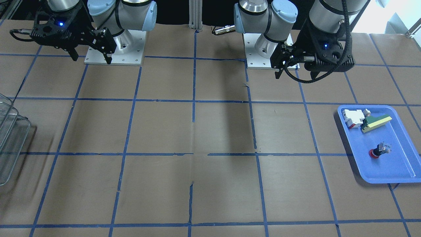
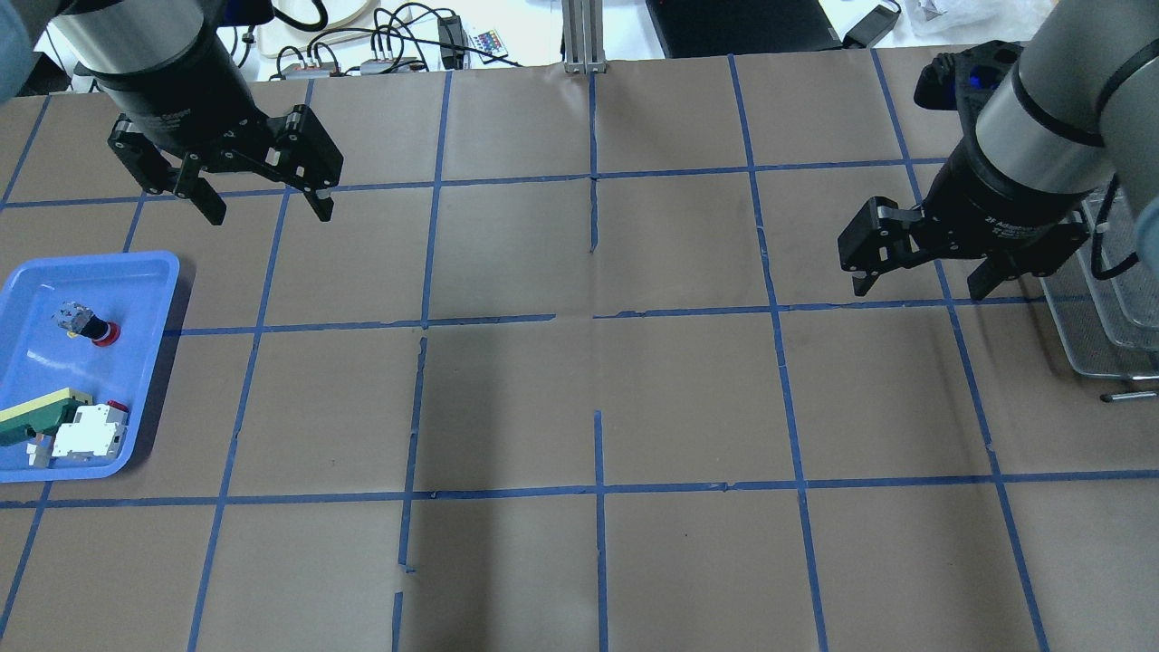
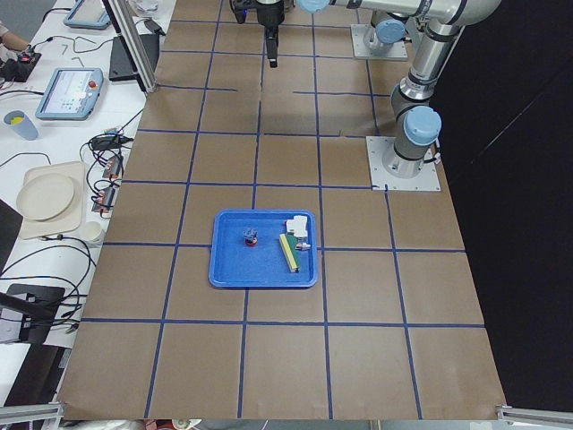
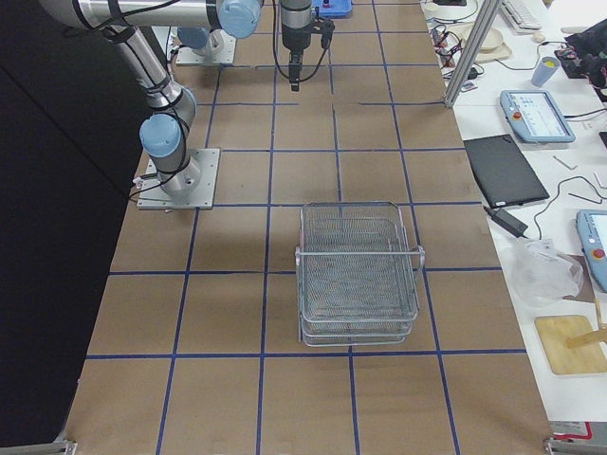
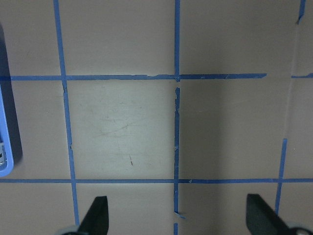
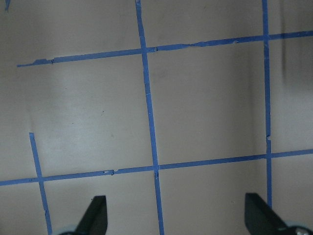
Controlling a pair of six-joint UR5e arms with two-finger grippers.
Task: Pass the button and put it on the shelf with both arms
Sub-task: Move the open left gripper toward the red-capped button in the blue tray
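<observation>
Overhead exterior, stock of the worktop [image 2: 598, 398], brown paper ruled into squares with blue tape.

1. Left hand [image 2: 270, 210]: fingers spread wide, hovering above the worktop. In the left wrist view only taped paper shows between the two fingertips [image 5: 97, 215].
2. Right hand [image 2: 919, 290]: fingers likewise spread wide and raised, with only bare worktop between them in the right wrist view.
3. Button [image 2: 89, 324]: stands in the blue tray [image 2: 54, 380], on the far side of the left hand and further outward to its left, well apart from it.
   - Long axis runs upright from the tray floor.
   - The red cap end is turned down onto the tray floor.
   - The silvery terminal end is turned upward.
   - Neither end points straight at the left hand.
   - Open tray floor lies on every side of it.
4. White-and-red block [image 2: 89, 433] and green-and-yellow wedge [image 2: 36, 412]: side by side at the tray's end nearest the robot, apart from the button.
5. Tray rim: its near inner corner is the part nearest the left hand. One edge shows at the border of the left wrist view.
6. Shelf [image 2: 1100, 344]: wire mesh, tiered, just beside the right hand on its outer side, at the worktop's right end.
7. Open room: a broad stretch of bare worktop lies between the two hands.
</observation>
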